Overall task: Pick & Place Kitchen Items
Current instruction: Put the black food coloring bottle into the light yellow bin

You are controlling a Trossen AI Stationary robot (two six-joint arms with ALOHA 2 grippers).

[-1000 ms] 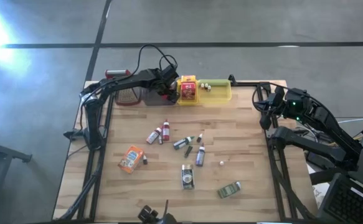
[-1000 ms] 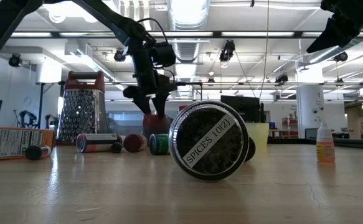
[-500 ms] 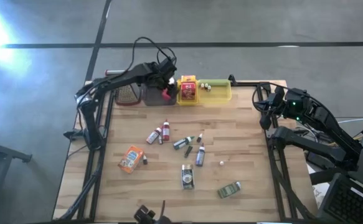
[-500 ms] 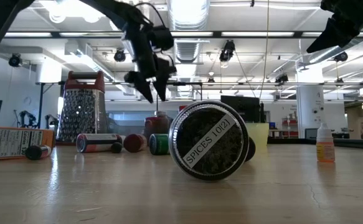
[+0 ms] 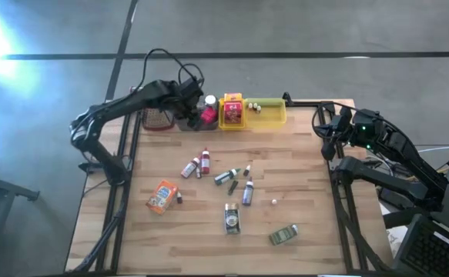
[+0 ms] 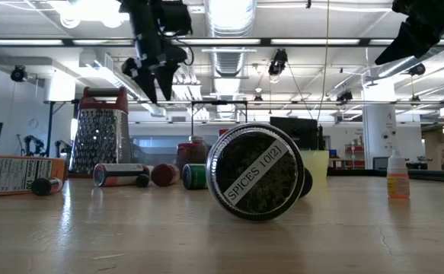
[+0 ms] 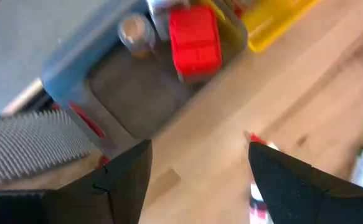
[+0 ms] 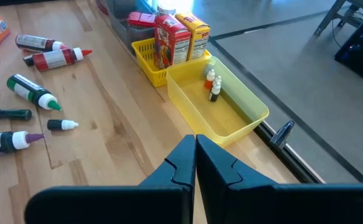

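Several kitchen items lie loose mid-table: an orange packet (image 5: 161,196), small spice bottles (image 5: 194,166) and dropper bottles (image 5: 247,192), a dark tin (image 5: 231,218) and a green tin (image 5: 283,235). The "SPICES" tin (image 6: 258,172) lies on its side, close in the low view. My left gripper (image 5: 187,104) (image 6: 151,79) (image 7: 197,168) hangs open above the grey tray (image 5: 185,121) (image 7: 137,93), touching nothing. In that tray a red packet (image 5: 207,115) (image 7: 195,39) rests beside a small jar (image 7: 134,30). My right gripper (image 5: 328,131) (image 8: 195,155) waits shut at the table's right edge.
The yellow basket (image 5: 266,114) (image 8: 231,112) at the far edge holds two boxes (image 8: 169,37) and the paler tray beside it tiny bottles (image 8: 212,84). A red-topped grater (image 5: 156,115) (image 6: 96,141) stands left of the grey tray. Bare wood shows along the table's near and right sides.
My left gripper has risen from low inside the grey tray and drawn back toward the table's left, ending well above the tray. The red packet has stayed where it was in the grey tray.
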